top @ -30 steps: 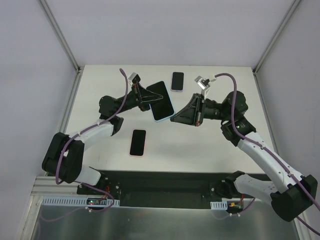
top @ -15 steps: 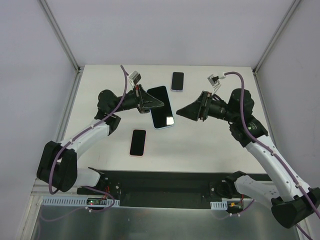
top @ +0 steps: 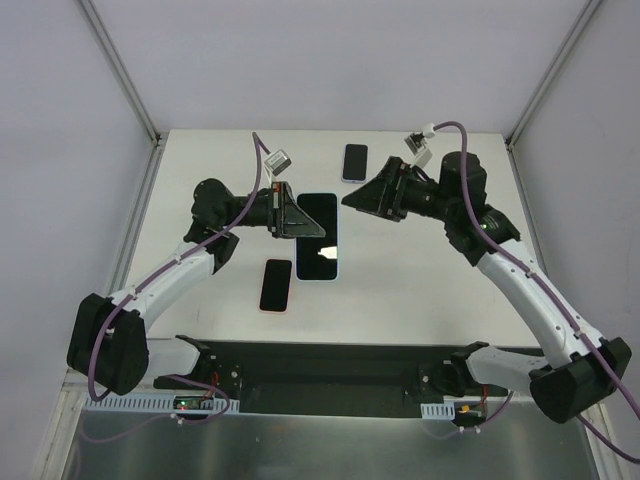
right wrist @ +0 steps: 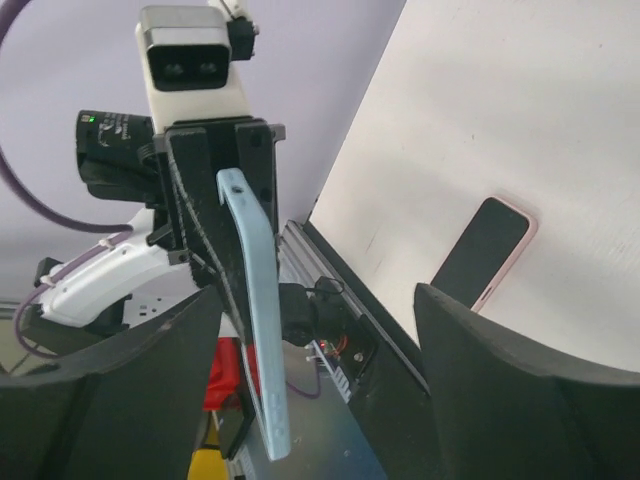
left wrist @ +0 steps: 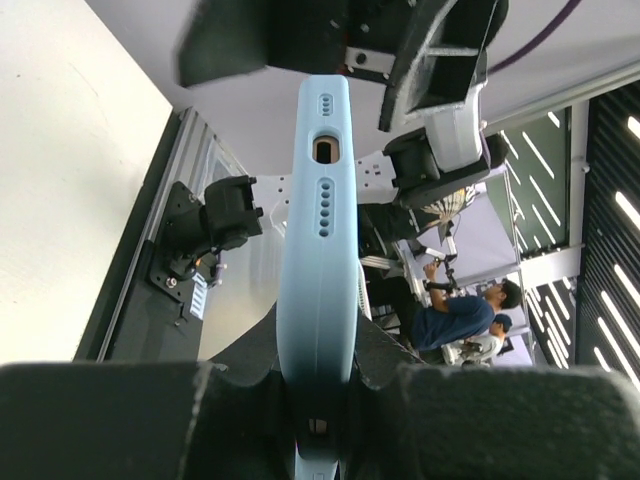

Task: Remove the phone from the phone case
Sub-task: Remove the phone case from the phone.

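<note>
A phone (top: pixel 320 238) with a dark screen sits in a light blue phone case (left wrist: pixel 320 250) and hangs above the middle of the table. My left gripper (top: pixel 296 214) is shut on its left long edge, and the left wrist view shows the case's port end sticking out between the jaws of that gripper (left wrist: pixel 320 405). My right gripper (top: pixel 350 200) is open, up and to the right of the phone, apart from it. In the right wrist view the case (right wrist: pixel 256 330) stands edge-on in front of my open right gripper (right wrist: pixel 315 385), with nothing between the fingers.
A pink-cased phone (top: pixel 276 285) lies face up on the white table (top: pixel 430 290) near the front, also visible as the pink-cased phone (right wrist: pixel 486 250) in the right wrist view. Another small phone (top: pixel 355 162) lies at the back. The dark base rail (top: pixel 320 365) runs along the near edge.
My right gripper opened, let go of the phone's edge and drew back up and to the right. My left gripper swung the cased phone down toward the table's middle.
</note>
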Tool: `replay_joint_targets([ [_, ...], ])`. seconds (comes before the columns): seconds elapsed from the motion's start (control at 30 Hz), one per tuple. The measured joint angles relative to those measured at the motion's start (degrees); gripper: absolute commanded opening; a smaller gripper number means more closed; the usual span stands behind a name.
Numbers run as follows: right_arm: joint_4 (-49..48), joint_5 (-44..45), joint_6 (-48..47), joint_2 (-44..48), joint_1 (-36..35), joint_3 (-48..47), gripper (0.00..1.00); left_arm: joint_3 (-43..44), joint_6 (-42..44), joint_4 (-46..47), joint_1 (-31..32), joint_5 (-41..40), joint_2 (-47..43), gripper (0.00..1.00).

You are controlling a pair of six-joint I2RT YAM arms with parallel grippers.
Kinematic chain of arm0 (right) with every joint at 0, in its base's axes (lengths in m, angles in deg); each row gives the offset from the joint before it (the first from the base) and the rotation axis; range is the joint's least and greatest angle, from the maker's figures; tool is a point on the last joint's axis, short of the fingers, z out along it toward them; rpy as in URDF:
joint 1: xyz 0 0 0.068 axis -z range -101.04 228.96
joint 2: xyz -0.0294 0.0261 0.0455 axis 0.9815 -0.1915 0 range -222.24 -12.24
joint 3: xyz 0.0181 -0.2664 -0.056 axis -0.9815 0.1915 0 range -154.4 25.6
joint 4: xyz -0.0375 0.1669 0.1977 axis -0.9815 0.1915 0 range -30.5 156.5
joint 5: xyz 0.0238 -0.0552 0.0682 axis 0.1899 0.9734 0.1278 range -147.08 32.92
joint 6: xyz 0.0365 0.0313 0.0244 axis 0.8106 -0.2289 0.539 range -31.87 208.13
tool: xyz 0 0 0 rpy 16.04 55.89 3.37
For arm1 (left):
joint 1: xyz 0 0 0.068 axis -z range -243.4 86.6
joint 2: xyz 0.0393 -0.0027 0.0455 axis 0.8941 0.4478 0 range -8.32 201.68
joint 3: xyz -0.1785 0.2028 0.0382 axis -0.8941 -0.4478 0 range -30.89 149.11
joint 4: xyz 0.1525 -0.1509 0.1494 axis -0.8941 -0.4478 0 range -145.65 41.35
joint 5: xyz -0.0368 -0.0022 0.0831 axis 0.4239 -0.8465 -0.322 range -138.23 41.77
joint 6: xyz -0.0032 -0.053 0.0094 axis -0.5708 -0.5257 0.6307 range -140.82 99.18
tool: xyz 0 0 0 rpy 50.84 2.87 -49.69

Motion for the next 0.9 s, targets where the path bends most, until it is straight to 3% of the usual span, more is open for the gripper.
replay_joint_targets([
  [0.13, -2.62, -1.92, 2.73, -4.44, 0.0, -1.09, 0.71, 0.0, 1.81, -1.29, 0.35, 0.87, -0.24, 0.0],
  [0.4, -12.61, -5.4, 10.01, -6.99, 0.0, -0.39, 0.37, 0.0, 2.58, -2.43, 0.35, 0.94, -0.24, 0.0],
  [0.77, -23.06, -8.61, 17.16, -7.96, 0.04, 4.15, 0.35, 0.0, 3.39, -2.43, 0.35, 0.96, -0.24, 0.0],
  [0.9, -24.11, -9.14, 17.97, -8.2, 0.04, 4.7, 0.23, 0.0, 3.45, -2.91, 0.35, 1.05, -0.24, 0.0],
])
